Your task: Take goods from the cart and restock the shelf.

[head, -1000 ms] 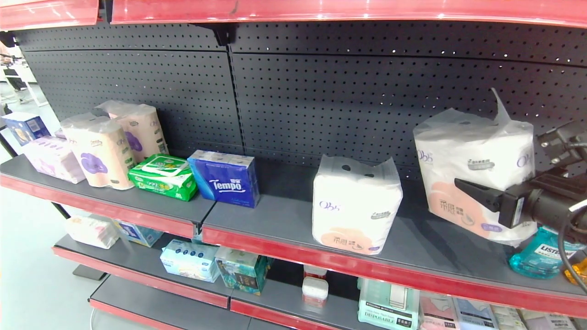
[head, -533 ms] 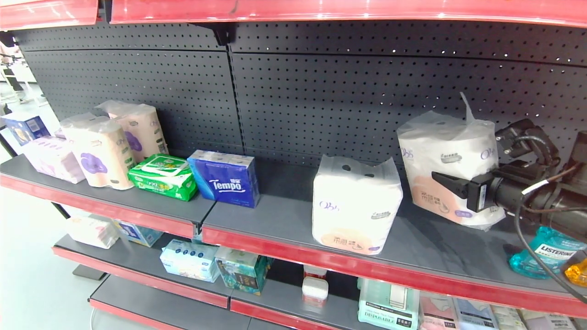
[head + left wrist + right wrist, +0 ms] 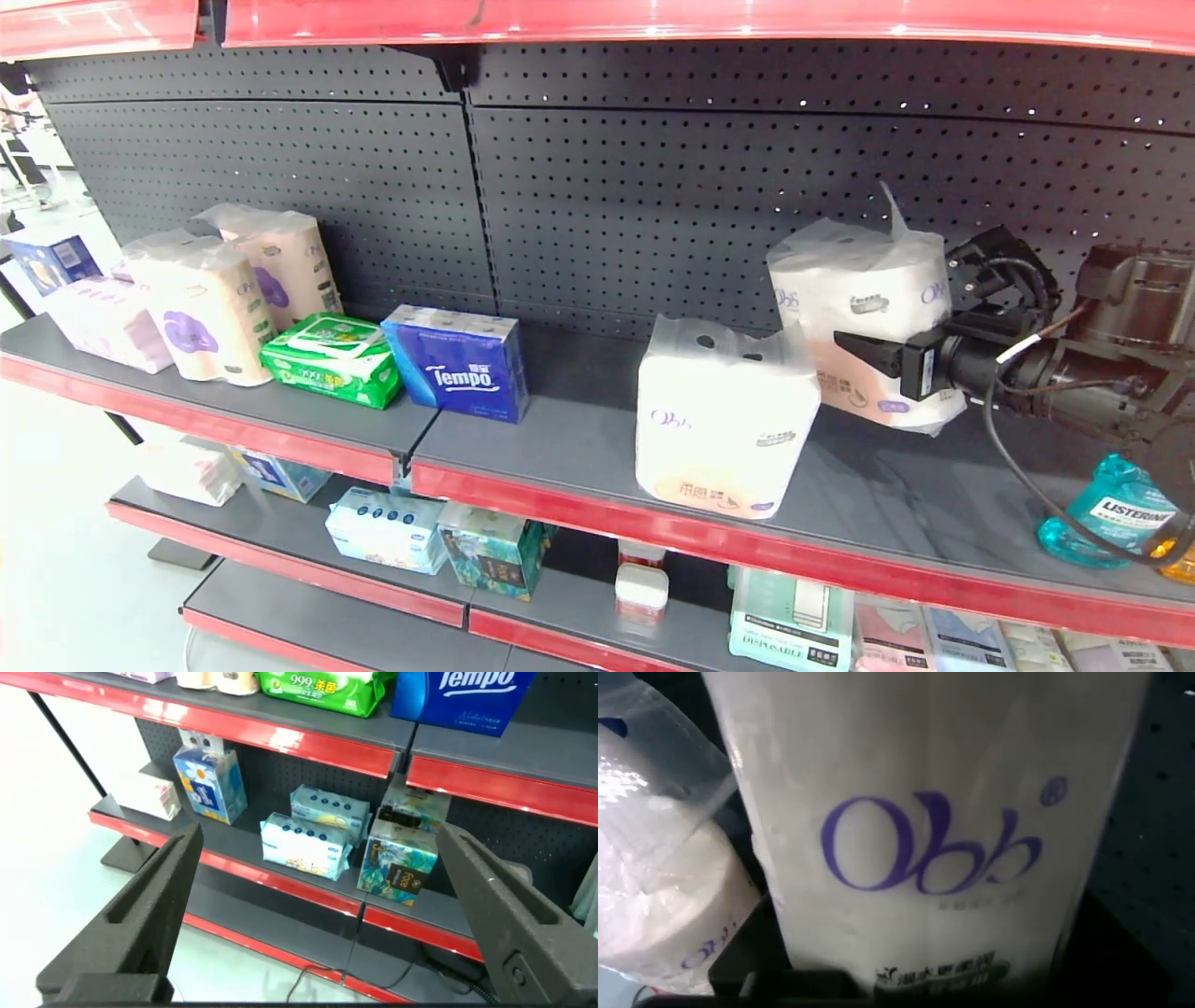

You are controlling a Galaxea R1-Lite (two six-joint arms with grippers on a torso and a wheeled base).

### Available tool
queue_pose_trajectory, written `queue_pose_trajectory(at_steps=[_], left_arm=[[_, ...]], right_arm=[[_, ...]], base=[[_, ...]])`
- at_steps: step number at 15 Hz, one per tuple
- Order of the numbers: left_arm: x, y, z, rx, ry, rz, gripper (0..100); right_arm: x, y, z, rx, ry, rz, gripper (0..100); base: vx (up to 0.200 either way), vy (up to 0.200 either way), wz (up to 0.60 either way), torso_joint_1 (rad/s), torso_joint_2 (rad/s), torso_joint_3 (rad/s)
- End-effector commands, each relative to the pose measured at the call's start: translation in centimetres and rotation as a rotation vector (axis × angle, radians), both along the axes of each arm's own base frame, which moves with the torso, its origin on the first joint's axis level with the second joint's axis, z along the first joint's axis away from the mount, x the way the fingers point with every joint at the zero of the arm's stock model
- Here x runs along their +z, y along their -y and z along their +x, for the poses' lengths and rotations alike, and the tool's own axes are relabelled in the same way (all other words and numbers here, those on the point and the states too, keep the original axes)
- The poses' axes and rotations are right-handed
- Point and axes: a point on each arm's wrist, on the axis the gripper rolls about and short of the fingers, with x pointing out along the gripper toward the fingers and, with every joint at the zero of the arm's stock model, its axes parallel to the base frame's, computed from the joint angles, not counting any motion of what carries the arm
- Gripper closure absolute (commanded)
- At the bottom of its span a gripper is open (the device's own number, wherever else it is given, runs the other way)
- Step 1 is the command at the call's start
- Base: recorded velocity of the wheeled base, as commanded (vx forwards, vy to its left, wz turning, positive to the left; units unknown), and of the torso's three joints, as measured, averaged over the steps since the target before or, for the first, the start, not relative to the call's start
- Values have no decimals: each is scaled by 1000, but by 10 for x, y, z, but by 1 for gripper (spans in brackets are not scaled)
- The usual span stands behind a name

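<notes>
Right gripper (image 3: 868, 353) — jaws clamped on a white plastic-wrapped toilet-roll pack (image 3: 854, 285) — hovers over the grey shelf (image 3: 896, 495); a matching pack (image 3: 724, 425) beside the jaws could be toppled.

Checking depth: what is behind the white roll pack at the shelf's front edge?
The right gripper holds a second roll pack behind it, before the pegboard; that pack's lower corner is covered.

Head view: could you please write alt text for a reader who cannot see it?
The right gripper holds a white toilet-paper pack at the grey shelf, behind a matching pack near the front edge. Tissue packs sit farther left, a mouthwash bottle at the right.
</notes>
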Motion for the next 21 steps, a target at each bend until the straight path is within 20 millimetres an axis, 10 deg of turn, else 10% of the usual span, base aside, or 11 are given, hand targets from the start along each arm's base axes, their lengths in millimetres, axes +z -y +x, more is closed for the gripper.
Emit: queue_pose_trajectory(at_steps=[1,21], left_arm=[[0,0,0,2,0,0,0],[0,0,0,1,0,1,0]], right_arm=[[-6,0,8,40,-19,8,100],[-37,-1,92,537,-1,85,100]], base=[[0,0,0,0,0,0],[0,0,0,0,0,0]])
